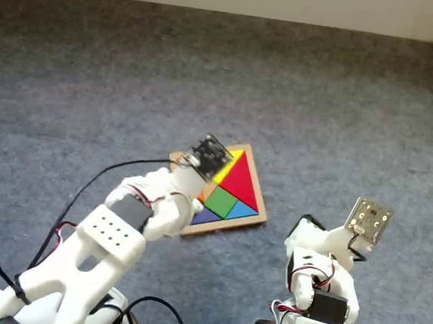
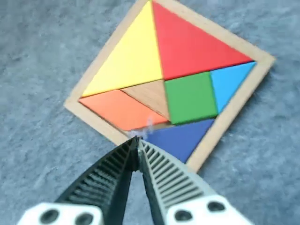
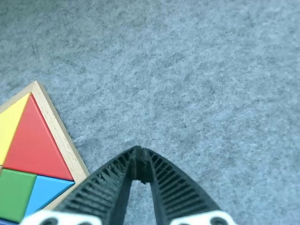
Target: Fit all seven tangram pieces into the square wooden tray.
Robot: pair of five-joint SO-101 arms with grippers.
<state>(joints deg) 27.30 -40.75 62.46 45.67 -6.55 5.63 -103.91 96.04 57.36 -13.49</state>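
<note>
Tray [image 2: 228, 114]: square, wooden, lies flat on the grey tabletop [image 3: 211, 70], turned slightly, one side roughly facing the arms.

Contents:
- yellow triangle [image 2: 133, 61] and red triangle [image 2: 192, 42], both large, fill one half.
- green square [image 2: 191, 97], light blue triangle [image 2: 232, 82], orange parallelogram [image 2: 119, 108] and indigo triangle [image 2: 180, 136] fill most of the other half.
- All six sit flush, edges meeting, except for a thin gap between orange and indigo.
- wood-coloured triangle [image 2: 150, 96] between orange, yellow and green: an unpainted seventh piece or bare tray floor, cannot tell.

Progress, as a judgement: six coloured pieces are placed. If the wood-coloured field is a piece, the puzzle is complete; if not, one small triangle is left.

Left gripper [image 2: 136, 143]: jaws closed on nothing, tips over the tray rim near orange and indigo.

Right gripper [image 3: 139, 154]: jaws closed, empty, over bare tabletop just beside the tray's red and light blue side.
</note>
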